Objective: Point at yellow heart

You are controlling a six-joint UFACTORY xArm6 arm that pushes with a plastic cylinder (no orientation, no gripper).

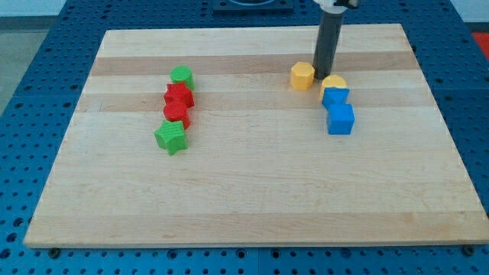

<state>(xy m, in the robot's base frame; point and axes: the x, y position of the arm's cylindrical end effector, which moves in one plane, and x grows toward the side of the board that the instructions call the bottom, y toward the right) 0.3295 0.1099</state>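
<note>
My tip (325,75) holds nothing and rests on the wooden board (252,191) in the upper right of the frame, just above the yellow heart (333,82) and beside a yellow hexagon (302,76). The heart touches a blue block (335,97) below it.

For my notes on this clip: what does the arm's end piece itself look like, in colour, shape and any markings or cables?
Only the lowest part shows. It is a straight, smooth, dark grey to black cylindrical rod, ending in my tip on the wooden board. At the view's top edge the rod meets a pale, whitish collar with a darker part above it, cut off by the frame. No cables, labels or markings are visible.
</note>
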